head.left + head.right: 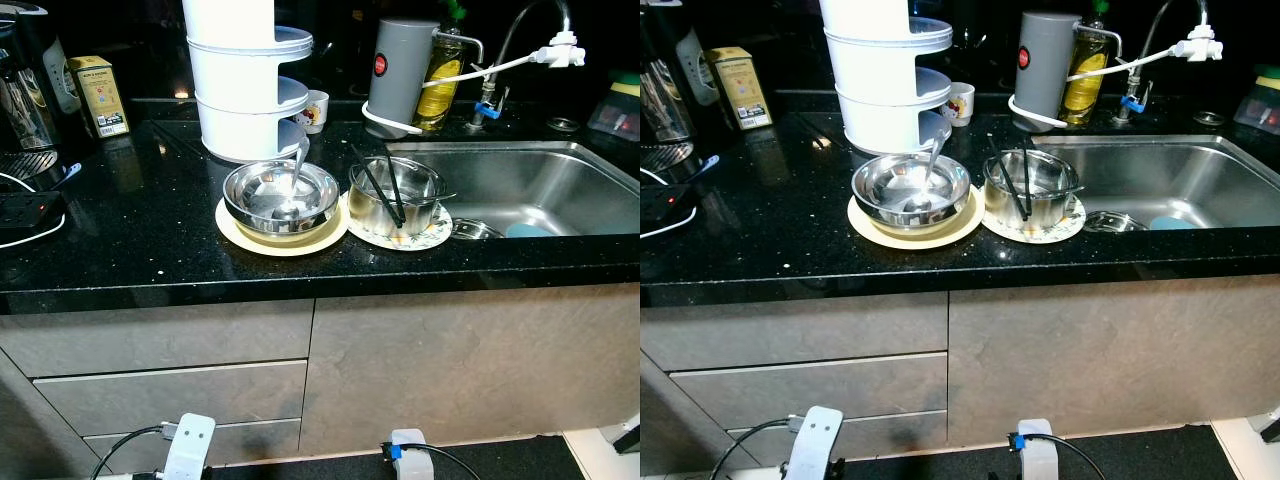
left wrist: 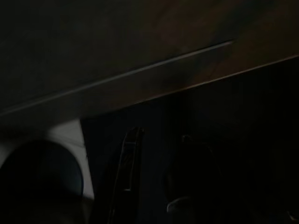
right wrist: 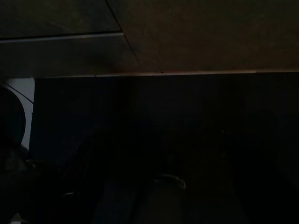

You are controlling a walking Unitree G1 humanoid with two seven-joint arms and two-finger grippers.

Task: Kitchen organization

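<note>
**Dishes wait at the worktop edge, arms low**

You face a black worktop (image 1: 150, 240) with a steel sink (image 1: 540, 190) at 3 o'clock. At centre sit two steel bowls, each on a plate, just beside one another: the left bowl (image 1: 281, 197) holds a spoon (image 1: 293, 185), the right bowl (image 1: 396, 197) holds black chopsticks (image 1: 380, 187). The spoon's long axis runs from 6 up to 12 o'clock, handle leaning on the far rim. The chopsticks lean, tips down toward 5 o'clock, tops toward 11.

Both arms hang by the cabinet fronts; the wrist views are too dark, so you cannot tell how either pincer stands.

The risk, as I judge it: lift a bowl carelessly and the loose utensils tip out, or the plate slides off the near edge. The white tiered rack (image 1: 245, 80) stands close behind at 12 o'clock, so a high reach could knock it.
</note>
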